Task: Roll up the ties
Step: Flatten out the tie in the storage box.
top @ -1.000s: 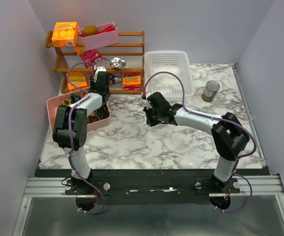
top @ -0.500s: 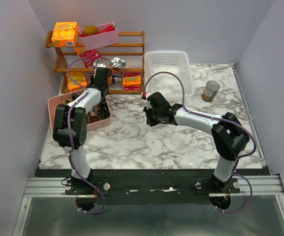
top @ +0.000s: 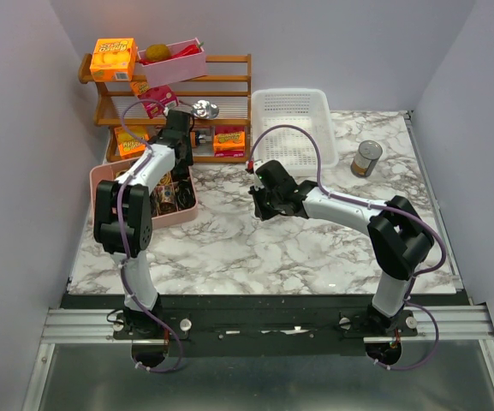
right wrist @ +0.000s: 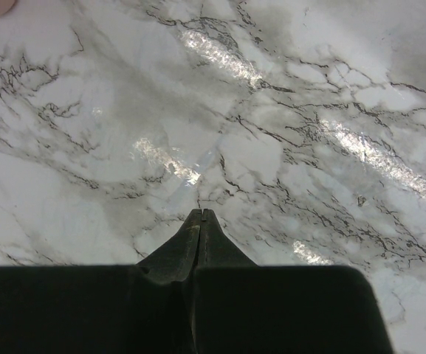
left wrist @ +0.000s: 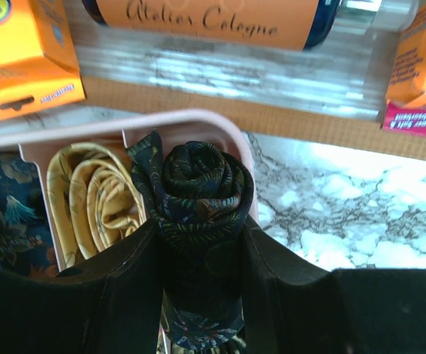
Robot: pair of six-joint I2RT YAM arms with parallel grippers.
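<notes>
One rolled tie (left wrist: 201,177) sits clamped in the left tool (left wrist: 201,236) over the pink tray (left wrist: 183,116); right tool (right wrist: 200,215) clenched, empty.

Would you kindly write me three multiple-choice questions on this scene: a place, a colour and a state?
1. Where is the rolled dark tie? A. on the floor B. in the grip of the left end effector, over the pink tray C. in a drawer
2. The second rolled tie, beside it in the tray, is: A. yellow B. red C. white
3. The right end effector is: A. wide open B. shut, empty C. shut on a cup
B: the left wrist view shows it clamped. A: its folds are yellow. B: its tips meet with nothing between them.
</notes>
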